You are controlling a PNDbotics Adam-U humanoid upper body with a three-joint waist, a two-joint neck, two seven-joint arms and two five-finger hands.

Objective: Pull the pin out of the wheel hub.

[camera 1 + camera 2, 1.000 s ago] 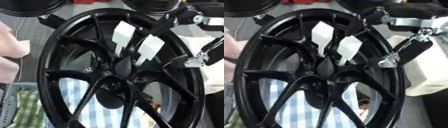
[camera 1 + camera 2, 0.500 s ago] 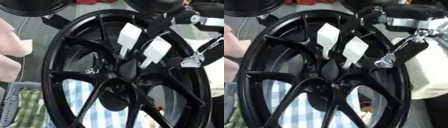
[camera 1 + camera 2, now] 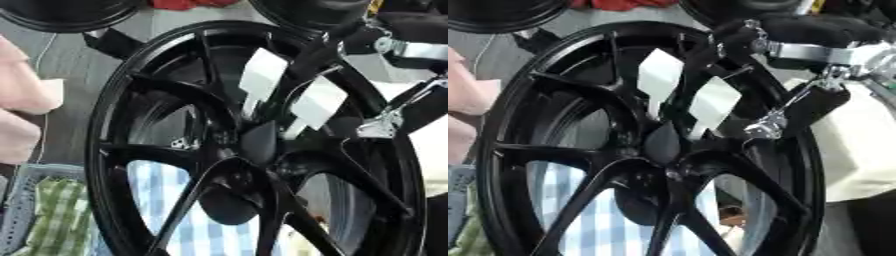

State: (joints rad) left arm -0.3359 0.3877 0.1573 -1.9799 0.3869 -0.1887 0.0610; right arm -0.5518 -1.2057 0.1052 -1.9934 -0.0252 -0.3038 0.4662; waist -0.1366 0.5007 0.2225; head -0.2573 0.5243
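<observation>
The robot's right hand [image 3: 798, 107] comes in from the upper right and lies against the right side of the wheel hub [image 3: 527, 125], its black and silver parts overlapping the rim there. A silver linkage runs down from the wrist to a bright metal tip just beside the spokes, right of the hub's centre. Its fingers are apart, though the black hand merges with the black wheel. The left hand shows in neither view.

The wheel hub is a glossy black alloy wheel standing nearly upright and tilted a little, filling most of both views. Its spokes meet at a dark centre [image 3: 254, 145], and below that centre sits a round dark disc. Two white blocks on short stems stand at the spokes in the upper middle of the wheel, one just above and left of the other. A pin cannot be made out anywhere on the hub.

Through the lower gaps between the spokes a blue-and-white checked cloth [image 3: 162, 200] shows behind the wheel. At the lower left lies a green checked cloth [image 3: 44, 215]. At the left edge a pale pink shape [image 3: 22, 105] stands beside the rim. At the right, behind the hand, is a cream-coloured surface [image 3: 859, 150].
</observation>
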